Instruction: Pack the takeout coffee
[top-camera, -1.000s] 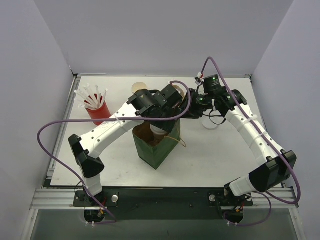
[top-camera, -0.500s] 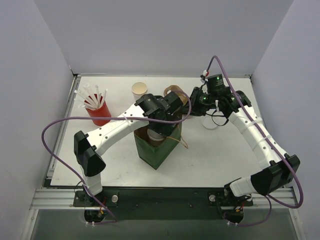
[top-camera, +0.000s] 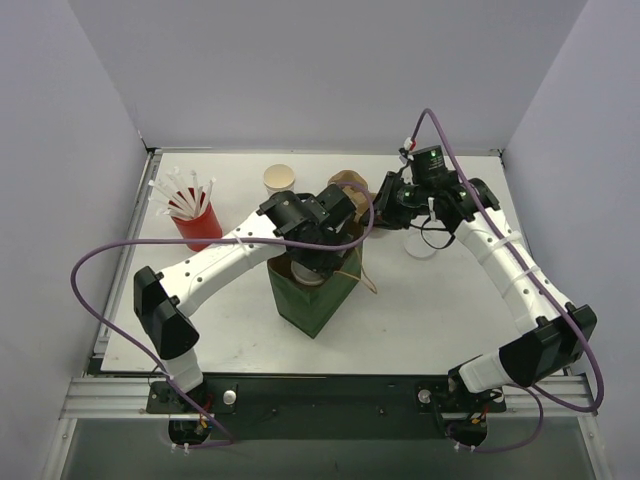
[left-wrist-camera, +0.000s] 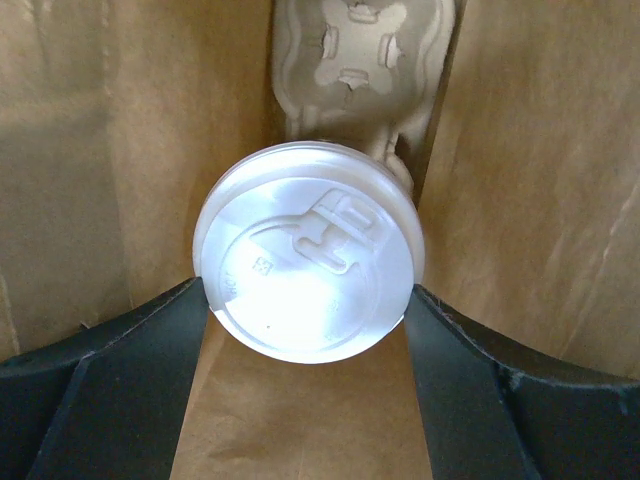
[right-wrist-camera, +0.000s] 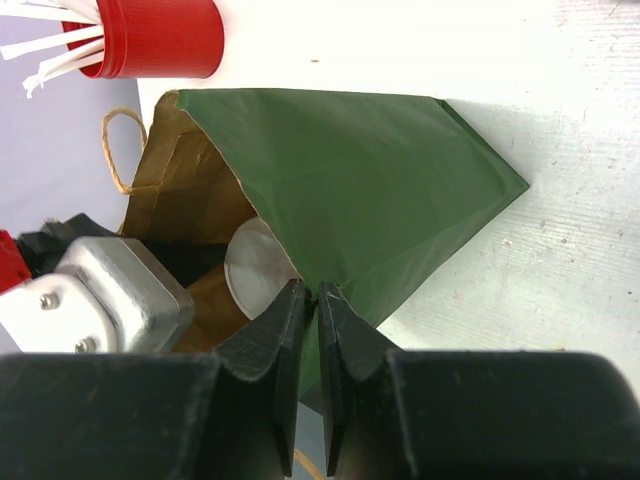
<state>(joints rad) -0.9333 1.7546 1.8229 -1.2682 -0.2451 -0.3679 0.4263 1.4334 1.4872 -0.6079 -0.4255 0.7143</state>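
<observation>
Your right gripper (right-wrist-camera: 312, 290) has pinched the bag (right-wrist-camera: 380, 190) rim at 1 o'clock; left gripper (left-wrist-camera: 308, 292) clasps the cup (left-wrist-camera: 308, 250) inside. Next: seat it, then release.

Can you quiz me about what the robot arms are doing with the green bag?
1. What does the left tool hold inside the green paper bag?
2. True or false: the red cup of white straws stands inside that bag.
3. Which tool pinches the bag's edge: A left, B right?
Key: 1 a white lidded paper cup; 2 false; 3 B, the right tool.
</observation>
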